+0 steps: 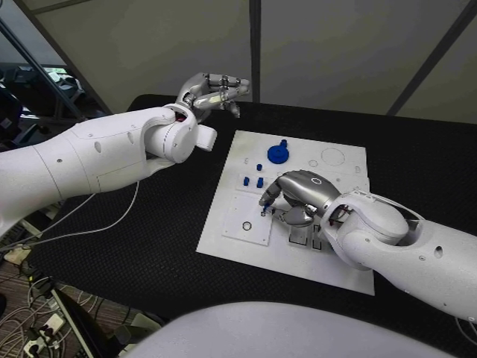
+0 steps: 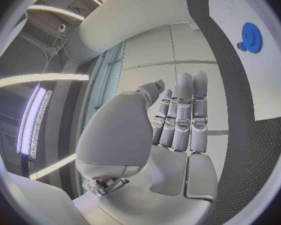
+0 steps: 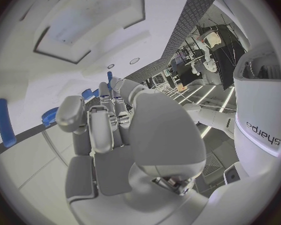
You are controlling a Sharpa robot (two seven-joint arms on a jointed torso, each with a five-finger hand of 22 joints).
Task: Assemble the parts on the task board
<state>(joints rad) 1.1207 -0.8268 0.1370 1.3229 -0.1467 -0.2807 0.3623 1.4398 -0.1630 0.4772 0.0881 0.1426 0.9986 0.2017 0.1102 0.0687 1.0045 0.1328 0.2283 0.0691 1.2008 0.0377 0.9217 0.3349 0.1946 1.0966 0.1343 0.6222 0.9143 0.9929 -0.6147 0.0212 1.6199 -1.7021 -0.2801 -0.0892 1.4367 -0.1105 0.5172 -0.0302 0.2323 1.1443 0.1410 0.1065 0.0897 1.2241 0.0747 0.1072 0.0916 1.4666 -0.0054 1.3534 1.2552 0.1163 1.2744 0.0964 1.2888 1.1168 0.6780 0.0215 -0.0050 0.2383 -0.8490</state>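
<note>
both arms have smooth white moulded shells with rounded joint housings. the left hand point(image 1: 212, 92) and right hand point(image 1: 296, 195) are silver metal with segmented fingers. the right arm shell carries a dark "sharpa" marking. small screw heads dot the right forearm.

We see a black desk point(image 1: 432, 156) with a textured top, standing before pale grey wall panels point(image 1: 335, 52) split by dark seams. Left of the desk, loose cables point(image 1: 34, 313) trail over the floor beside metal framing point(image 1: 29, 60). Long ceiling light strips point(image 2: 37, 120) glow overhead.
</note>
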